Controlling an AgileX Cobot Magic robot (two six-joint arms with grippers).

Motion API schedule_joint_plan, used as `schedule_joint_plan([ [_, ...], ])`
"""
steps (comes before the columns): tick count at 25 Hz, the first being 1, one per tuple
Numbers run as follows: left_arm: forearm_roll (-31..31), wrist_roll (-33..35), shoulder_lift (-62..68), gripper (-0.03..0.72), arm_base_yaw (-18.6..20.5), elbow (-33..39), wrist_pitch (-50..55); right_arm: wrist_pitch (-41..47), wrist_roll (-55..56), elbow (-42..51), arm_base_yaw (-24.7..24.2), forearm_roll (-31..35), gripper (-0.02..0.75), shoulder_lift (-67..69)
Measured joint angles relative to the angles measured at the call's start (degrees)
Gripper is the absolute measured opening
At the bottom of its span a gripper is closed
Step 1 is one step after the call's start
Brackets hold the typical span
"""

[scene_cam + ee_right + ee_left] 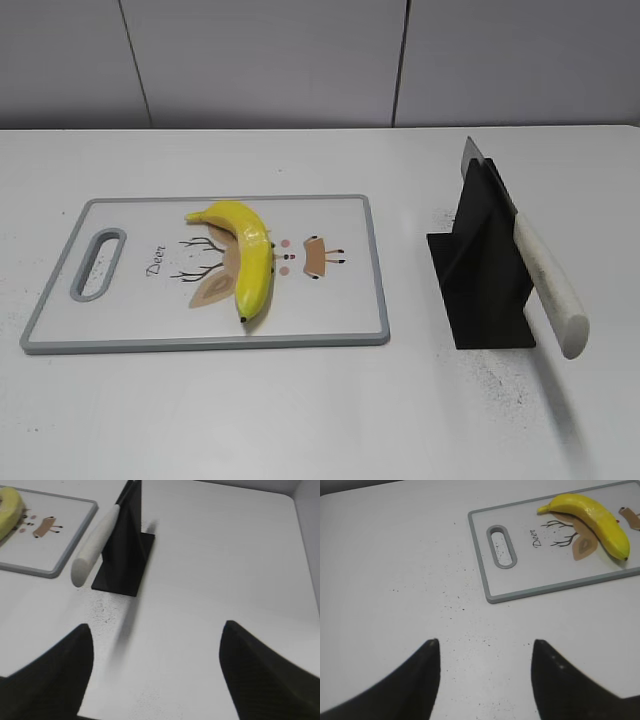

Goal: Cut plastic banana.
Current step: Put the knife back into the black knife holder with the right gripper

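Note:
A yellow plastic banana (247,254) lies whole on a white cutting board with a grey rim (371,250). It also shows in the left wrist view (592,518) and at the edge of the right wrist view (9,507). A knife with a white handle (548,283) rests in a black stand (480,270) to the right of the board; the handle (95,544) and stand (125,545) show in the right wrist view. My left gripper (485,647) is open and empty over bare table, left of the board. My right gripper (156,630) is open and empty, near the stand's front.
The board (487,587) has a grey handle slot (501,546) at its left end. The white table (300,420) has dark specks near the stand and ends at a grey wall (300,60) behind. The table's right edge (300,540) shows in the right wrist view.

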Motion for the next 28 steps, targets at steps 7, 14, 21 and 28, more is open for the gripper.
schedule_joint_plan([
  [7, 0.0, 0.0, -0.2, 0.553, 1.7, 0.0, 0.0, 0.0, 0.0, 0.0, -8.2, 0.0, 0.593, 0.0],
  [14, 0.0, -0.1, -4.4, 0.553, 2.2, 0.1, 0.1, 0.0, 0.0, 0.0, -11.5, 0.0, 0.593, 0.0],
  [21, 0.0, -0.1, -4.5, 0.537, 2.2, 0.1, 0.1, 0.0, 0.0, 0.0, -14.4, 0.0, 0.593, 0.0],
  [28, 0.0, -0.1, -4.5, 0.514, 2.2, 0.1, 0.1, 0.0, 0.0, 0.0, -14.5, 0.0, 0.593, 0.0],
])
